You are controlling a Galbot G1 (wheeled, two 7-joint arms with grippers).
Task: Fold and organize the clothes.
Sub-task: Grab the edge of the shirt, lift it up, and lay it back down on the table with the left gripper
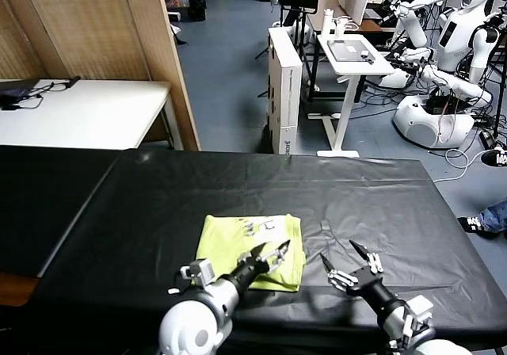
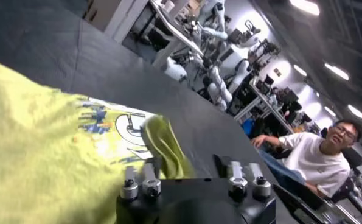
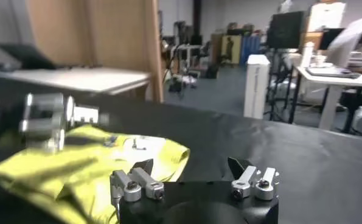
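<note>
The lime yellow-green T-shirt lies folded into a small rectangle on the black table, whitish print facing up at its far edge. My left gripper is open just over the shirt's right part. In the left wrist view a raised ridge of fabric sits by one finger, with the print beyond it; the jaws stand wide apart and hold nothing. My right gripper is open and empty over bare table just right of the shirt. The right wrist view shows the shirt beside its fingertips.
The table's front edge lies close below both grippers. A white table stands at the back left. A tall white box, a white desk and other robots stand beyond the far edge. A seated person is off to the right.
</note>
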